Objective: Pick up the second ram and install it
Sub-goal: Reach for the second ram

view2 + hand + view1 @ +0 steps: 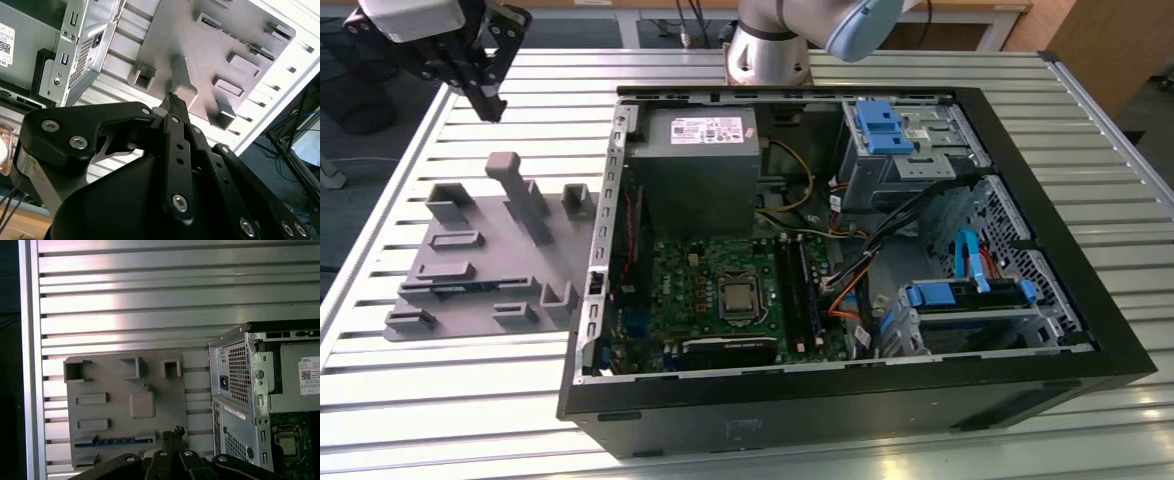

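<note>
The pincer (488,105) hangs in the air above the slatted metal table (454,400). Its black fingers are drawn together at the tips with nothing between them, as both wrist views show (172,434) (172,99).

Nearest beneath it lies the grey holder plate (480,265), flat on the table and apart from the fingertips. A tall grey block (520,195) stands upright near the middle of the plate. In the first wrist view it shows just beyond the fingertips as a rounded square (142,404). Lower blocks and open pockets stand around it.

The second ram (454,288) sits on edge in a long slot of that plate. It is a thin dark strip with a bluish sheen, well below the pincer and not touched by it. In the first wrist view it lies along the plate beside the fingertips (114,441).

Farther from the pincer, toward the exterior view's right, an open black computer case (854,390) lies on its side just beside the plate. Inside it are:
- a grey power supply (698,150), closest to the pincer;
- a green motherboard (707,290) with its square processor socket (738,297);
- long black slots (798,290) beyond the socket;
- blue drive brackets (881,125), farthest off.

The arm's pale base (767,50) stands behind the case.
</note>
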Controlling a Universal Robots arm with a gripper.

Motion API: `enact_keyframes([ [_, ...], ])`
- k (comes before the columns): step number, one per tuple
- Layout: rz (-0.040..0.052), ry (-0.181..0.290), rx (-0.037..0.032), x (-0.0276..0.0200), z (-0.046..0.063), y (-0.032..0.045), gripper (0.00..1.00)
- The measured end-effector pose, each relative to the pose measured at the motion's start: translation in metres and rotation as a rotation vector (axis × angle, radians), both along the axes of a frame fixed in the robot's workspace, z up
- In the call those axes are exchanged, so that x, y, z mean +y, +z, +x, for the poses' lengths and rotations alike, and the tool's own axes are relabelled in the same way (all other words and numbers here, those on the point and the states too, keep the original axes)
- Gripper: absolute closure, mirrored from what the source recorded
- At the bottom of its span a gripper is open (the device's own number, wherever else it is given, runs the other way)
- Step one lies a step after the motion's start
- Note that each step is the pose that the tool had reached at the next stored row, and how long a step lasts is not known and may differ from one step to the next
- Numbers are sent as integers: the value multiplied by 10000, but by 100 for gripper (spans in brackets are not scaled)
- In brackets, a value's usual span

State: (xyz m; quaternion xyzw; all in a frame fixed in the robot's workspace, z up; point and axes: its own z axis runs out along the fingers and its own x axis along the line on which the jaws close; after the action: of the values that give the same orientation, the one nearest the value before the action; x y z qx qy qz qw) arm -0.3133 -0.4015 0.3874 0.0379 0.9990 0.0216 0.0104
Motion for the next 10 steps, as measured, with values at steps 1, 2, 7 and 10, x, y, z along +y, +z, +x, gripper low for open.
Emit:
enact_keyframes([
  [1, -1, 1, 1, -9, -12, 0, 89],
  [2, -1, 0, 1, -20, -24, 0, 89],
  [7, 0, -2, 1, -82, -86, -4, 89],
  [10, 0, 0, 1, -119, -136, -5, 89],
])
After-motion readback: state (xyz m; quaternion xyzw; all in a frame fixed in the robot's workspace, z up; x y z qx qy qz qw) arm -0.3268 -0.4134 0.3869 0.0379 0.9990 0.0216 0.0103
